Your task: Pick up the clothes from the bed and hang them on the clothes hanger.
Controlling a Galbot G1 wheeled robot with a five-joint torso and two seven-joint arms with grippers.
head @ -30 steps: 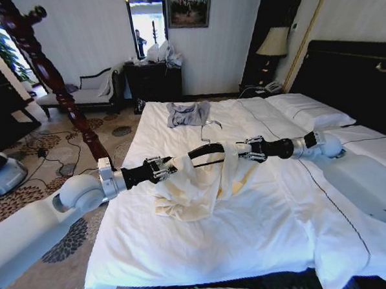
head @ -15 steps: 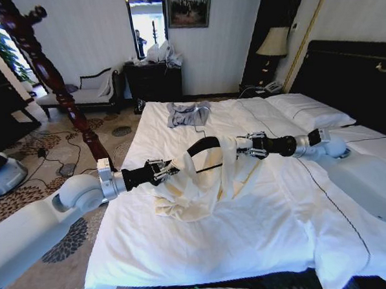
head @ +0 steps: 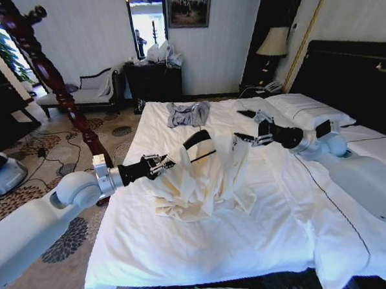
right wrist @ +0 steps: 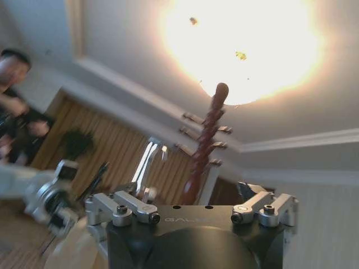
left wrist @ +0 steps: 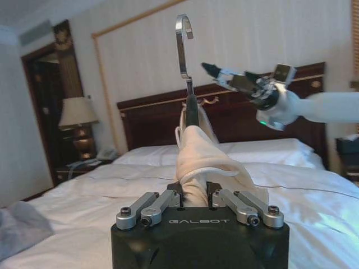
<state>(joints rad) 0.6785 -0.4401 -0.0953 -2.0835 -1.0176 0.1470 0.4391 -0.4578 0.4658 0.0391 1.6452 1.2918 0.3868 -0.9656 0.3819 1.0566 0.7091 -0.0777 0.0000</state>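
- A dark red twisted wooden post (head: 44,74) is seen at the far left, standing on the patterned carpet (head: 64,148) beside the bed (head: 205,247).
- The left gripper (head: 163,163) is held over the white sheets; its jaws are clenched on one end of the clothes hanger (head: 199,143), with cream fabric bunched between the fingers in the left wrist view (left wrist: 197,168).
- The clothes (head: 198,180) are draped over the black hanger, raised at that end, and their lower folds lie crumpled on the bed below the two grippers.
- The hanger's silver hook (left wrist: 183,45) is seen standing upright in the left wrist view.
- A small grey-blue garment (head: 187,114) is left crumpled farther up the bed, well apart from the clothes.
- The right gripper (head: 255,125) is held just beside the clothes on their right, apart from the fabric, with its jaws spread and nothing between them.
- White pillows (head: 308,111) are seen before the black headboard (head: 351,71) at the right.
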